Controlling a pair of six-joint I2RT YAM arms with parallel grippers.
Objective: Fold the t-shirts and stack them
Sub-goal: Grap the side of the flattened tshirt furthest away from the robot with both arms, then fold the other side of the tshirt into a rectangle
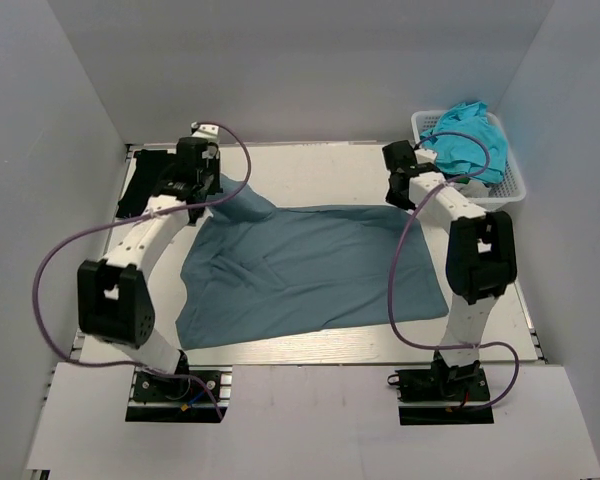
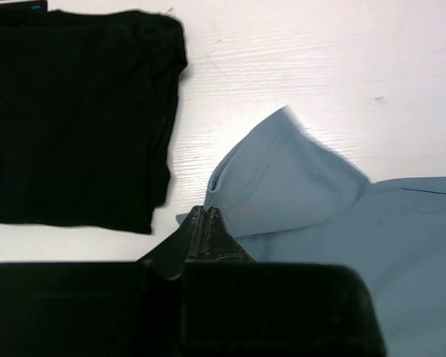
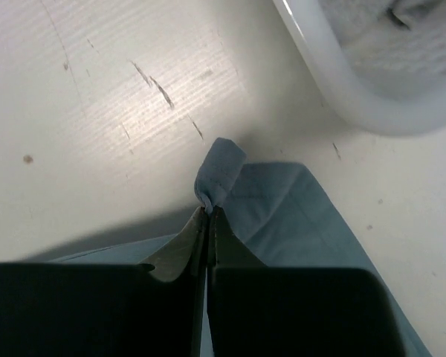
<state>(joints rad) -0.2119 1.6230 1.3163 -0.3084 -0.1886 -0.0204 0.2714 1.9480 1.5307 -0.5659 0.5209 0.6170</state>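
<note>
The slate-blue t-shirt [image 1: 310,270] lies spread across the middle of the table, its far edge lifted at both corners. My left gripper [image 1: 202,190] is shut on its far left corner [image 2: 282,178]. My right gripper [image 1: 405,185] is shut on its far right corner [image 3: 221,172], the cloth bunched at the fingertips. A folded black t-shirt [image 2: 74,111] lies at the far left, mostly hidden under my left arm in the top view [image 1: 142,185]. A turquoise t-shirt [image 1: 468,140] sits in the basket.
A white lattice basket [image 1: 515,185] stands at the far right corner; its rim [image 3: 342,82] is close beyond my right gripper. White walls close in the table on three sides.
</note>
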